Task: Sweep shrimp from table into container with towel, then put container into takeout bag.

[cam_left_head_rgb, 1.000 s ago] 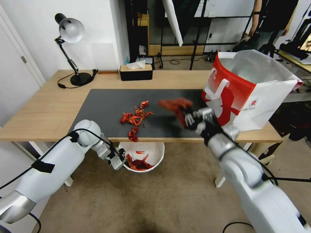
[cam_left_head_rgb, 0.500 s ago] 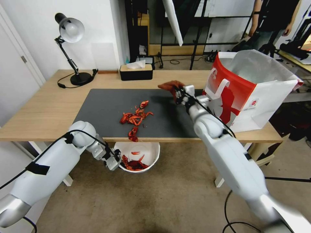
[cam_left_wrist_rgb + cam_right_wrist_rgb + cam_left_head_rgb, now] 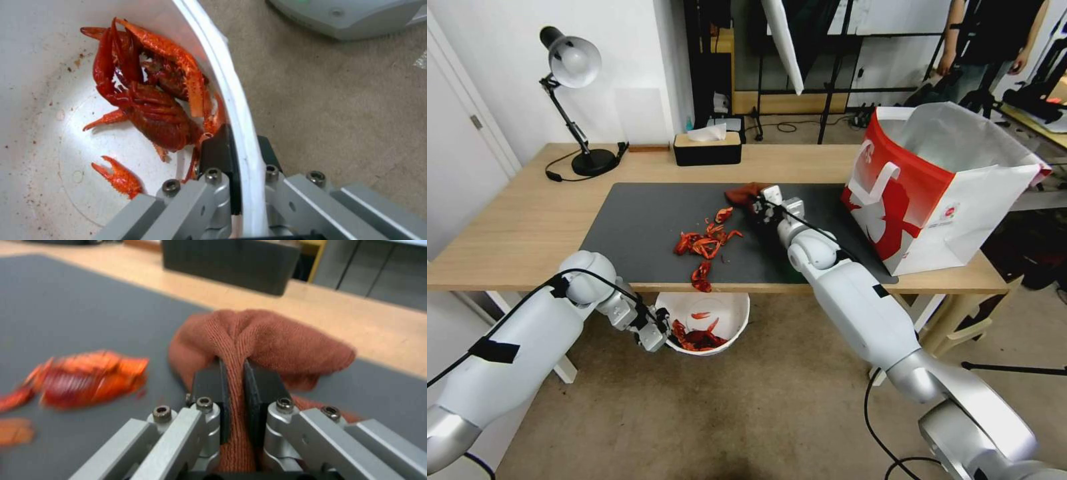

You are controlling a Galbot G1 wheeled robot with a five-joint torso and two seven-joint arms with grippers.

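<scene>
Currently, the right gripper [image 3: 758, 200], clamped on the towel [image 3: 743, 194], sits just right of the shrimp [image 3: 704, 243]. The left gripper [image 3: 662, 331] pinches the container [image 3: 728, 308] rim below the table [image 3: 520, 227] edge. Risk: an off-line sweep drops shrimp beside the container.

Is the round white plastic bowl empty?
No. The round white plastic bowl holds some red shrimp; the left gripper pinches its rim.

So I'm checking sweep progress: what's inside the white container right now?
The container, held at its rim by the left gripper, holds several red shrimp and a loose claw. Whatever lies under that pile is hidden. More shrimp remain on the table.
</scene>
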